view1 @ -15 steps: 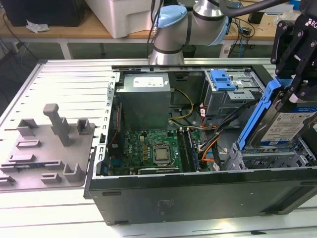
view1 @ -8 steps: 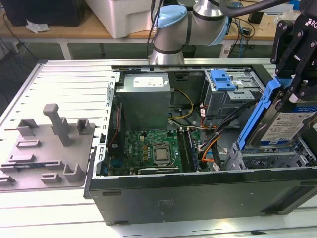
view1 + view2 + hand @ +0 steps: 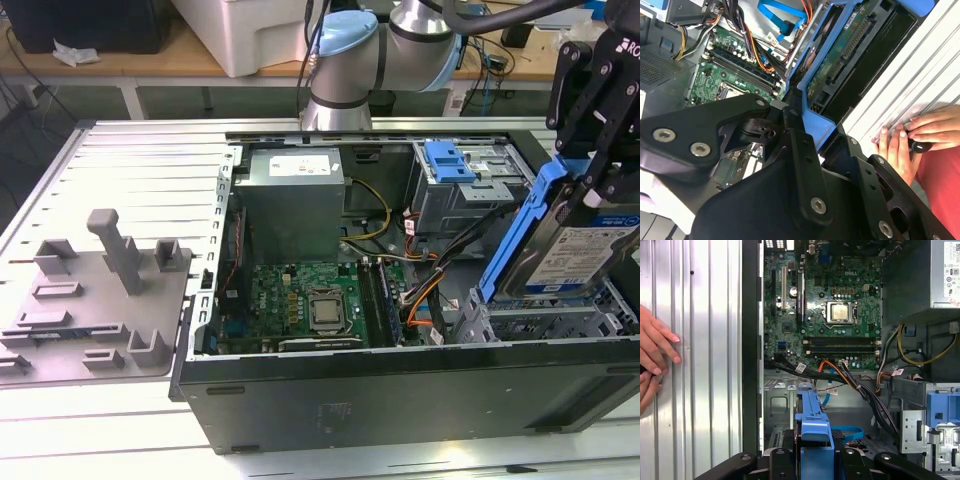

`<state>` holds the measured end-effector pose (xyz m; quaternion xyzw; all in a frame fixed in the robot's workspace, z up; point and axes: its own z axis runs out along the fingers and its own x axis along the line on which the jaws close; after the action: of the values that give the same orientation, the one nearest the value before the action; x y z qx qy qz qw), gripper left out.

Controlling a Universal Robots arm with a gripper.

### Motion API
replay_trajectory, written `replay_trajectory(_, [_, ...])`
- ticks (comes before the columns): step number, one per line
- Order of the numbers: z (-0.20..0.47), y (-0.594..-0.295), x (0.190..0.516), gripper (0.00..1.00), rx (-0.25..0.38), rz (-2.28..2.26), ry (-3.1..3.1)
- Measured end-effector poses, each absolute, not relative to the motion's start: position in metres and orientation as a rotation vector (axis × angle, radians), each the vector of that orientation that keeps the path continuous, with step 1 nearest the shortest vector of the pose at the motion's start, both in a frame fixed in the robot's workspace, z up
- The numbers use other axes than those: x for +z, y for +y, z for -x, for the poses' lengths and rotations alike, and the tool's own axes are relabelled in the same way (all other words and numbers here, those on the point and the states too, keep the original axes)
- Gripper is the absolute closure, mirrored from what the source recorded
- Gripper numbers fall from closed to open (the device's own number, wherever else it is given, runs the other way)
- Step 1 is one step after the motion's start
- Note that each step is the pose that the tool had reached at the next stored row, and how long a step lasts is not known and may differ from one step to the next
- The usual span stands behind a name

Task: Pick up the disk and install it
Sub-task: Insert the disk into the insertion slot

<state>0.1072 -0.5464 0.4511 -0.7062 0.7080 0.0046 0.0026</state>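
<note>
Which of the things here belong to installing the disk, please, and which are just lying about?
Job: the disk, gripped in the tool; the open computer case it hangs over.
Lying about: the grey moulded tray; the power-supply box; a person's hand on the table.

The disk [image 3: 578,255]: silver hard drive with white-and-blue label, framed by a blue plastic bracket, steeply tilted on edge, raised above the computer case [image 3: 400,400] at the exterior view's right.
</note>
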Motion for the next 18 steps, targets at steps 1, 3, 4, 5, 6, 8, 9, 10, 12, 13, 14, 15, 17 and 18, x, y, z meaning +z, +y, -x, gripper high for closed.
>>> replay_trajectory(1, [-0.1072, -0.5464, 0.4508, 0.63, 0.014, 2.215, 2.221])
replay_trajectory(3, [-0.1072, -0.5463, 0.4499, 0.63, 0.014, 2.215, 2.221])
replay_trajectory(4, [-0.1072, -0.5464, 0.4498, 0.63, 0.014, 2.215, 2.221])
replay_trajectory(5, [-0.1072, -0.5464, 0.4495, 0.63, 0.014, 2.215, 2.221])
replay_trajectory(6, [-0.1072, -0.5463, 0.4493, 0.63, 0.014, 2.215, 2.221])
replay_trajectory(8, [-0.1072, -0.5464, 0.4488, 0.63, 0.014, 2.215, 2.221])
replay_trajectory(9, [-0.1072, -0.5464, 0.4485, 0.63, 0.014, 2.215, 2.221])
replay_trajectory(10, [-0.1072, -0.5464, 0.4482, 0.63, 0.014, 2.215, 2.221])
replay_trajectory(12, [-0.1072, -0.5464, 0.4476, 0.63, 0.014, 2.215, 2.221])
replay_trajectory(13, [-0.1072, -0.5464, 0.4473, 0.63, 0.014, 2.215, 2.221])
replay_trajectory(14, [-0.1072, -0.5464, 0.4472, 0.63, 0.014, 2.215, 2.221])
replay_trajectory(15, [-0.1072, -0.5464, 0.4467, 0.63, 0.014, 2.215, 2.221])
replay_trajectory(17, [-0.1072, -0.5464, 0.446, 0.63, 0.014, 2.215, 2.221])
replay_trajectory(18, [-0.1072, -0.5464, 0.4458, 0.63, 0.014, 2.215, 2.221])
